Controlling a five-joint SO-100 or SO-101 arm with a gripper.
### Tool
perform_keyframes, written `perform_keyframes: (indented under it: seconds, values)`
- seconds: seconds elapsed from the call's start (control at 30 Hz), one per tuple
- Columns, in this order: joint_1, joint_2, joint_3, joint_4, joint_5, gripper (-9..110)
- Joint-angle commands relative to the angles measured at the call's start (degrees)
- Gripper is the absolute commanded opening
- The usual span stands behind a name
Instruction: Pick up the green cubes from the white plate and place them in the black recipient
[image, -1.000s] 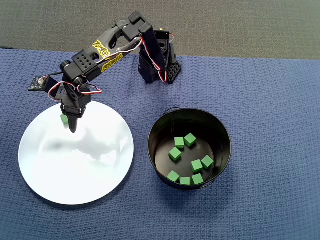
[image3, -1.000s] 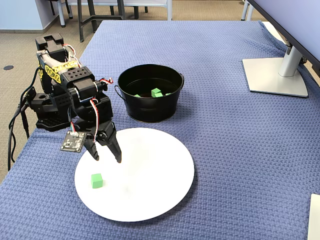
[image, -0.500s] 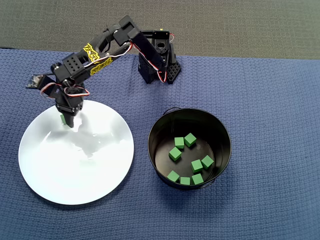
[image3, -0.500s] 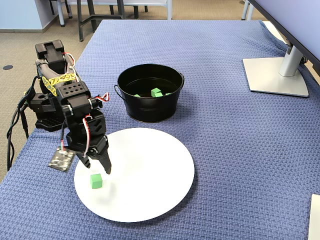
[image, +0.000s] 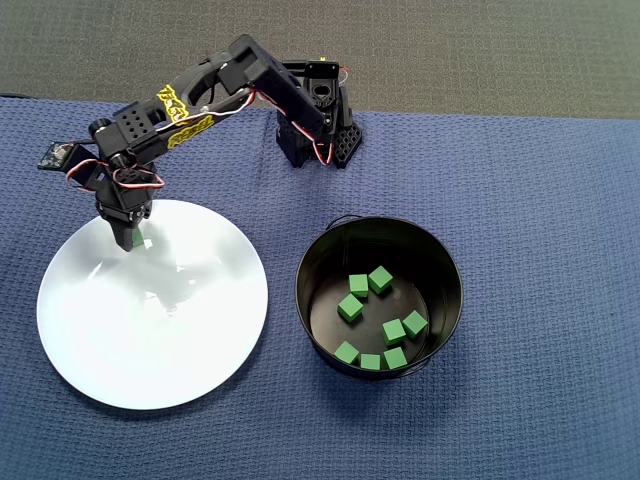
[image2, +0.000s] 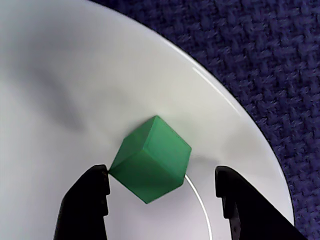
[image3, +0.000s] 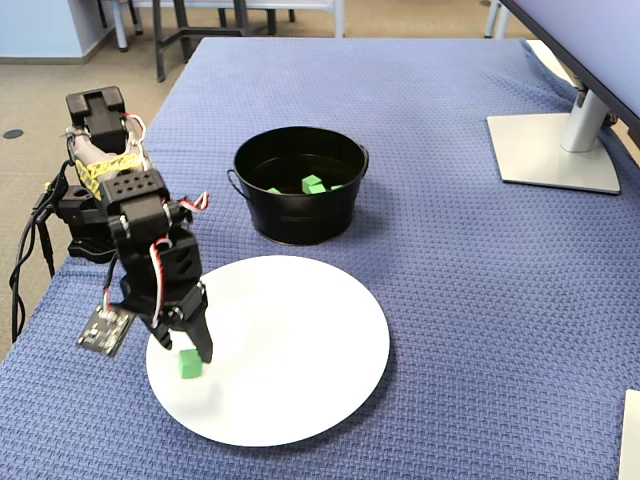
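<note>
- The tool (image2: 162, 180) is partly open around one green cube (image2: 151, 160) near the white plate's (image: 150, 340) rim.
- Eight green cubes (image: 380, 279) lie inside the black recipient (image: 445, 270).

The arm (image: 215, 90) is built of matte black plastic segments with boxy black motor housings at the joints. Its base (image: 318, 128) is a black block with a ribbed or latticed lower edge. Yellow tape (image: 172, 98) with black markings wraps the long middle segment, and a perforated black plate (image3: 128, 186) of small round holes sits beside it. Thin red, white and black wires (image3: 158, 258) loop loosely between the joints. A small dark circuit board (image3: 103, 329) hangs near the wrist. The fingers (image2: 85, 204) are black, tapered and smooth.
</note>
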Motion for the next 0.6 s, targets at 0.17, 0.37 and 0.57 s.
perform_keyframes:
  seconds: [0.17, 0.37, 0.57]
  values:
    - [0.5, -0.1, -4.0, -1.8, 0.2, 19]
    - [0.5, -0.3, -3.4, -3.5, -1.9, 19]
    - [0.4, -0.6, -3.4, -3.9, -3.3, 17]
